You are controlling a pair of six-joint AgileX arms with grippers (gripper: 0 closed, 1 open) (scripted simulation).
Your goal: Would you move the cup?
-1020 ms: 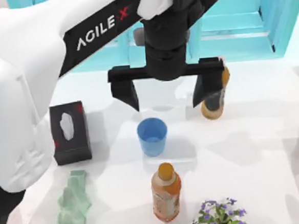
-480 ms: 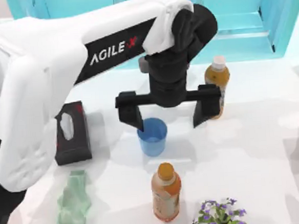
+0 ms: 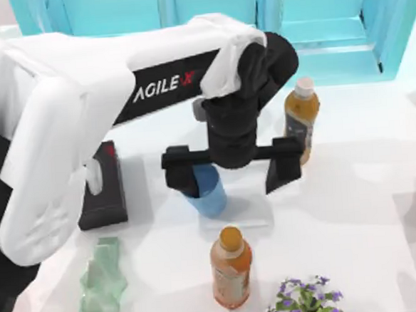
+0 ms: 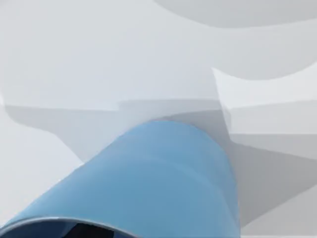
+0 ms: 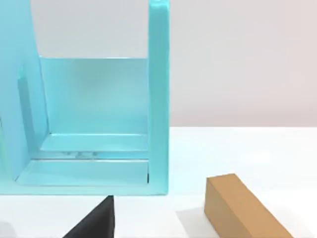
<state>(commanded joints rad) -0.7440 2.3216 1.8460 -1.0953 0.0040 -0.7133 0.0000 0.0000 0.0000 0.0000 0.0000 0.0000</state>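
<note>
Cup, blue, stands on the desk under the left claw, beside its left finger; claw spread wide, gripping nothing.

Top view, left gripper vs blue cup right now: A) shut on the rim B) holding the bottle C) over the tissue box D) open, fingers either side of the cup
D. The left gripper is open wide, one finger overlapping the cup on its left and the other well off to its right, near the white-capped bottle; nothing is gripped yet.
</note>
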